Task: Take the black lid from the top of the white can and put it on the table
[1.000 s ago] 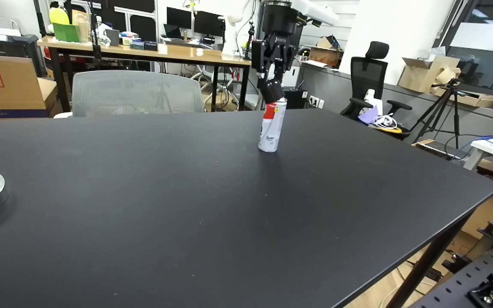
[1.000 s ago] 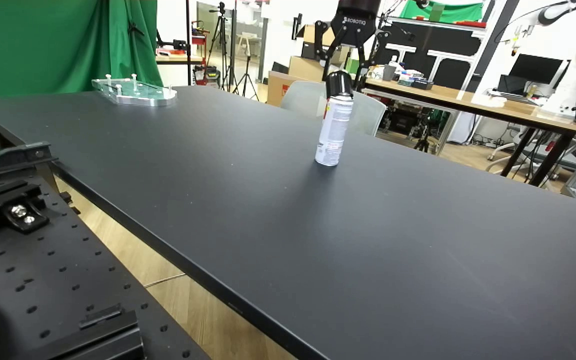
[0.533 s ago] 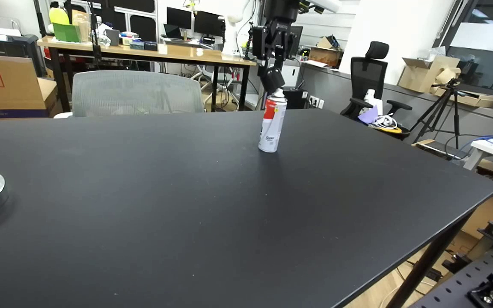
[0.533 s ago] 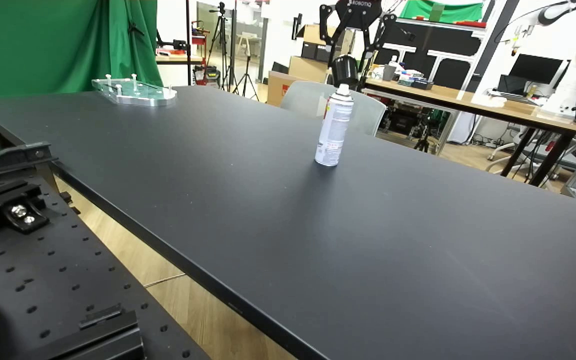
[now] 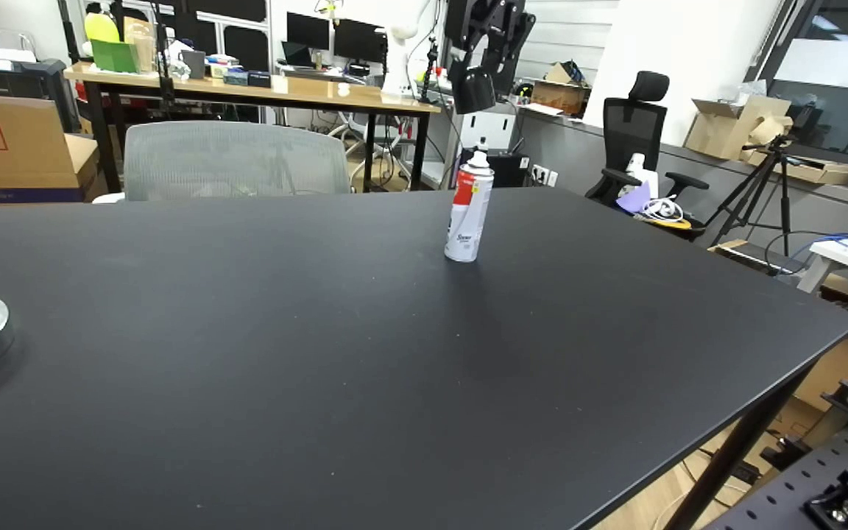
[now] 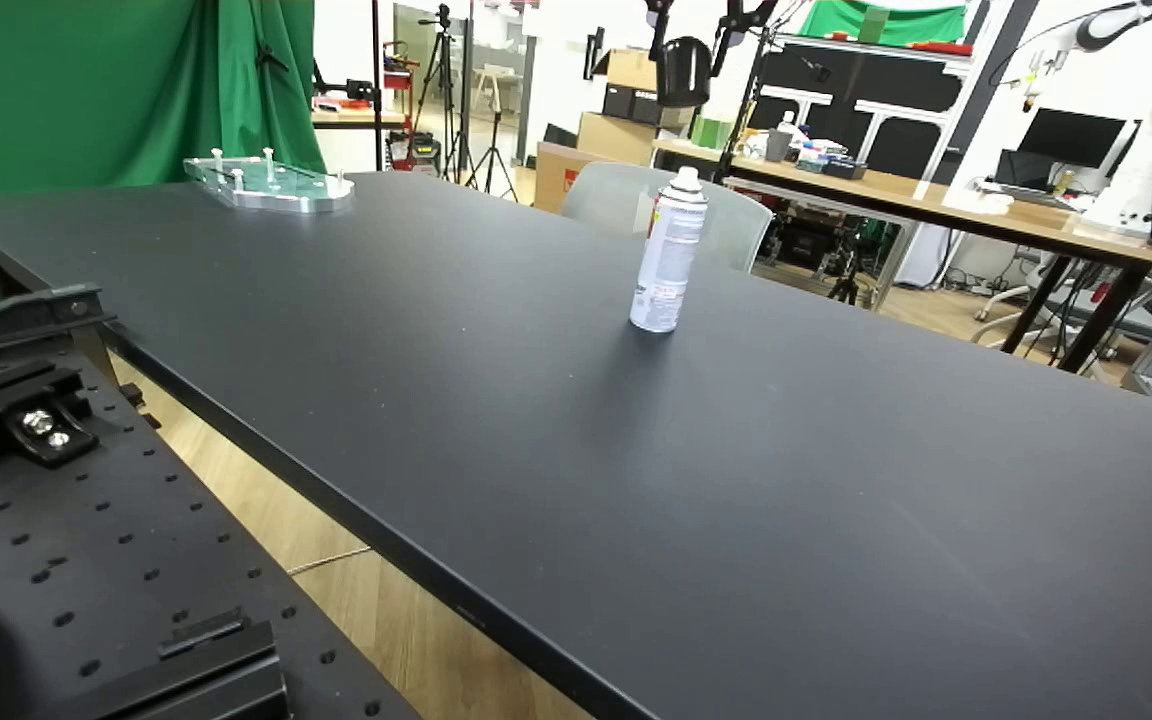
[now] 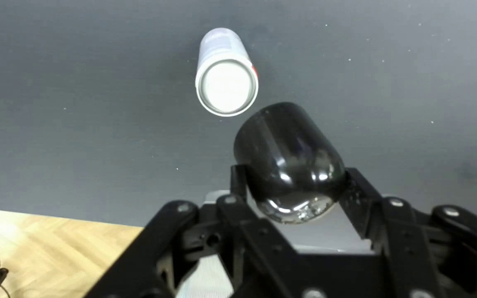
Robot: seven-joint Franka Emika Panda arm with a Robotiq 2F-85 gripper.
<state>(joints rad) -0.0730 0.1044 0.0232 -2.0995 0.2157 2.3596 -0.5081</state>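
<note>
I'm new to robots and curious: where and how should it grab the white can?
Probably around the upper wall of the white can, from above: it stands upright, its round wall is straight, and the white tip is narrower. The gripper must first release the black lid.

Glossy black, that lid (image 7: 290, 159), with white glints across it, and the end effector (image 7: 293, 170) matches in black! Here's the can (image 5: 470, 210): white, a bold red patch up top, a dab of yellow, dark lettering. Matte black on the counter (image 5: 284, 346), peppered with pale specks. And more colour: green curtain (image 6: 76, 100), grey mesh chair (image 5: 236, 158), brown box (image 5: 15, 165) marked red with a dark blue band, tan wood-grained floor (image 7: 56, 248).
</note>
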